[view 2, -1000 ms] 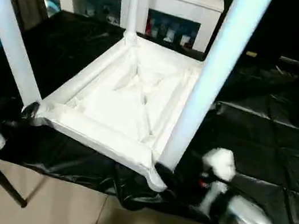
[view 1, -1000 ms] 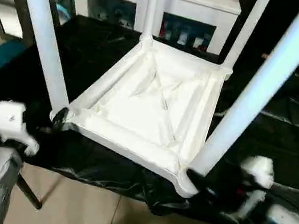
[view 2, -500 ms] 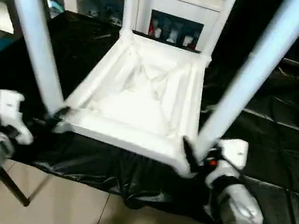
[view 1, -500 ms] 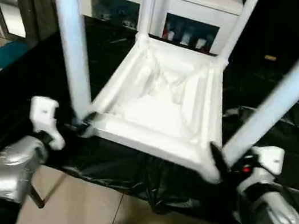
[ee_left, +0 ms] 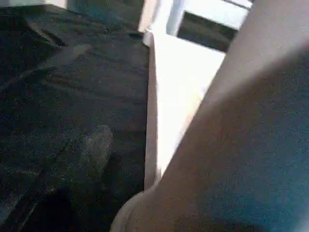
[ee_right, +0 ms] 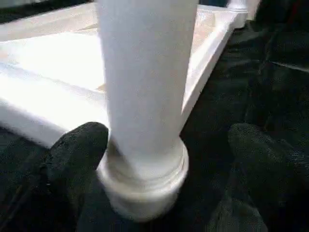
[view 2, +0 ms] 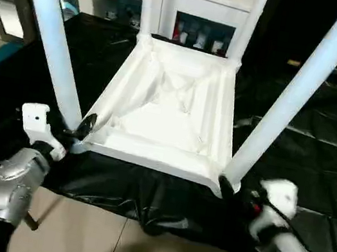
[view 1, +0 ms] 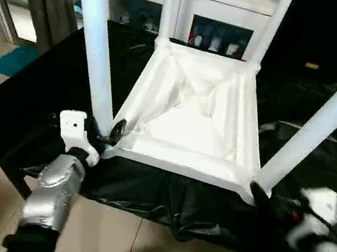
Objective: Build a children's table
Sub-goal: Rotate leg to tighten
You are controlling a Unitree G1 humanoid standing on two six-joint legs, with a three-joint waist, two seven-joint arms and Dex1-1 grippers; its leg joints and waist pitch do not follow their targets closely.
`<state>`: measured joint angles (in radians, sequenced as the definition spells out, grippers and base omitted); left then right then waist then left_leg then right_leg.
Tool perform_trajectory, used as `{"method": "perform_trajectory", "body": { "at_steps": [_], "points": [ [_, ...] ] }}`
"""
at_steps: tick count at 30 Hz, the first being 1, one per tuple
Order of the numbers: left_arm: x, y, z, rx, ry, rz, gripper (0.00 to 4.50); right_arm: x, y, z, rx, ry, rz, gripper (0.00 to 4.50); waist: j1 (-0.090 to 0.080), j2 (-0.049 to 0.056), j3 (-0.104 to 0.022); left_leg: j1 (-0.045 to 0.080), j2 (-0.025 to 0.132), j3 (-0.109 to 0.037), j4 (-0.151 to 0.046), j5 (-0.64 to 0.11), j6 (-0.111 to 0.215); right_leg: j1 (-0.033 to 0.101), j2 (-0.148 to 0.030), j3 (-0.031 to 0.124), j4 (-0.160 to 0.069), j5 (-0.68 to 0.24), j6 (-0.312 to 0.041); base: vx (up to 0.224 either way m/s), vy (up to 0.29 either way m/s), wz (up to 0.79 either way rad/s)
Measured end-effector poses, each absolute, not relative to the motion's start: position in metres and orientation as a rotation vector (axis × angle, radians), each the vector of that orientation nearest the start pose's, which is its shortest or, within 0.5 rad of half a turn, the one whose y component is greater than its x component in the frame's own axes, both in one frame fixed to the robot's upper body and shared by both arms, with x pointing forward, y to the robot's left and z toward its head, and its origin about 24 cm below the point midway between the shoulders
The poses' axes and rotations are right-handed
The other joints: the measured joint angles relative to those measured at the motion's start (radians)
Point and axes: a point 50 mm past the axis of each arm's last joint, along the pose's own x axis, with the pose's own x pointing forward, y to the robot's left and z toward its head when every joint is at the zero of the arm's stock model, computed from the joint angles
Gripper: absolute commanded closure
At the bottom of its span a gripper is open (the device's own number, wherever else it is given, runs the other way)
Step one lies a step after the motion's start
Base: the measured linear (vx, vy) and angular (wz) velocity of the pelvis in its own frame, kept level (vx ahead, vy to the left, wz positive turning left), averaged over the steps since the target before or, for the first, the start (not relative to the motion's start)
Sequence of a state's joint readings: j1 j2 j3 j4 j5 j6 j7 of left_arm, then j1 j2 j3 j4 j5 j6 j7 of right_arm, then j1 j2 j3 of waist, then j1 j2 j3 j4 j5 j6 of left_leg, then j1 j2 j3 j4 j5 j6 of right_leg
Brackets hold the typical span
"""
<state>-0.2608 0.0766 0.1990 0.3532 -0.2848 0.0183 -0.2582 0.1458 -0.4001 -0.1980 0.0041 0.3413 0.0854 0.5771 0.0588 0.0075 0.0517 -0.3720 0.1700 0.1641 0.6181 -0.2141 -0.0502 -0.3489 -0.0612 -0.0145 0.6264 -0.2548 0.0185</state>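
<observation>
Left gripper (view 1: 109,134) at the near-left corner of the children's table (view 1: 190,113), fingers spread wide either side of the near-left leg (view 1: 97,48) at its socket; contact not confirmed, nothing clamped. Children's table lying upside down on the black-draped table (view 1: 36,96), ribbed underside up, all four legs standing in the corner sockets, near edge just at the cloth's front edge. White glass-door cabinet (view 1: 196,4) behind, well apart. Right gripper (ee_right: 159,159) at the near-right corner, jaws wide, one black finger (ee_right: 77,150) just beside the collar of the near-right leg (ee_right: 145,87), the other finger apart from it; no hold taken.

Assessment: assembly appears near complete, seating of legs likely the step in hand. Risks: uneven push from one side could pivot or slide the table off the front edge, given slack cloth beneath. Closing off-centre could glance off the round leg. Side load on a tall leg could tip it in its socket.
</observation>
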Motion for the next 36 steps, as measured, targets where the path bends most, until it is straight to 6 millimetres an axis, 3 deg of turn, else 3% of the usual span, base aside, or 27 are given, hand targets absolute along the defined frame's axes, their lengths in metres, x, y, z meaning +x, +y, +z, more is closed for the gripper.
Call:
{"method": "perform_trajectory", "body": {
  "at_steps": [4,7,11,15,20,23,27,30,36],
  "points": [
    [0.299,0.183,0.035,-0.296,0.053,-0.049,0.07,0.200,-0.256,0.047,-0.010,0.162,0.437,0.00,-0.003,0.005,0.001,0.001,0.002,0.003,0.000,0.000,0.000,0.000,0.000,0.000,0.000,0.000,0.000,0.000,0.000,0.00],
    [0.299,0.180,0.035,-0.332,0.055,-0.023,0.07,0.193,-0.250,0.060,0.092,0.158,0.549,0.00,-0.006,0.007,0.002,0.001,0.003,0.003,0.000,0.000,0.000,0.000,0.001,0.000,0.000,0.000,0.000,0.000,0.000,0.00],
    [0.297,0.171,0.039,-0.450,0.047,-0.025,0.07,0.185,-0.228,0.081,0.206,0.150,0.772,0.00,-0.005,0.005,0.002,0.000,0.003,0.003,-0.001,0.000,0.000,0.000,0.001,0.000,-0.001,0.000,0.000,0.000,0.000,0.00],
    [0.294,0.163,0.043,-0.565,0.047,-0.043,0.07,0.188,-0.205,0.077,0.258,0.178,0.849,0.00,-0.004,0.002,0.004,-0.001,0.003,0.003,-0.001,0.000,0.000,-0.001,0.001,0.000,-0.002,0.000,0.000,0.000,0.000,0.00],
    [0.294,0.159,0.048,-0.612,0.091,-0.026,0.07,0.202,-0.175,0.073,0.316,0.245,0.865,0.00,-0.001,0.003,0.004,-0.002,0.003,0.004,-0.001,0.000,0.000,-0.002,0.000,0.000,-0.004,0.000,0.000,0.000,0.000,0.00],
    [0.294,0.158,0.052,-0.623,0.113,-0.014,0.07,0.202,-0.167,0.067,0.339,0.303,0.865,0.00,0.001,0.002,0.004,-0.004,0.003,0.004,-0.003,0.000,0.000,-0.003,0.000,0.000,-0.005,0.000,0.001,0.000,0.000,0.00],
    [0.293,0.157,0.055,-0.645,0.133,-0.004,0.07,0.206,-0.165,0.068,0.348,0.310,0.849,0.00,0.000,0.001,0.005,-0.006,0.003,0.004,-0.003,0.000,0.000,-0.006,0.001,0.000,-0.004,0.000,0.001,0.000,0.000,0.00],
    [0.293,0.158,0.058,-0.675,0.134,0.009,0.07,0.207,-0.167,0.067,0.352,0.333,0.826,0.00,0.000,0.001,0.005,-0.015,0.003,0.004,-0.003,0.005,0.005,-0.015,0.001,0.000,-0.002,0.001,0.003,0.000,0.000,0.00],
    [0.298,0.166,0.063,-0.809,0.139,0.097,0.07,0.215,-0.176,0.063,0.338,0.361,0.735,0.00,-0.004,0.002,0.005,-0.015,0.003,0.005,-0.002,0.006,0.006,-0.017,0.001,0.001,0.000,0.002,0.004,0.000,0.000,0.00]
  ]
}}
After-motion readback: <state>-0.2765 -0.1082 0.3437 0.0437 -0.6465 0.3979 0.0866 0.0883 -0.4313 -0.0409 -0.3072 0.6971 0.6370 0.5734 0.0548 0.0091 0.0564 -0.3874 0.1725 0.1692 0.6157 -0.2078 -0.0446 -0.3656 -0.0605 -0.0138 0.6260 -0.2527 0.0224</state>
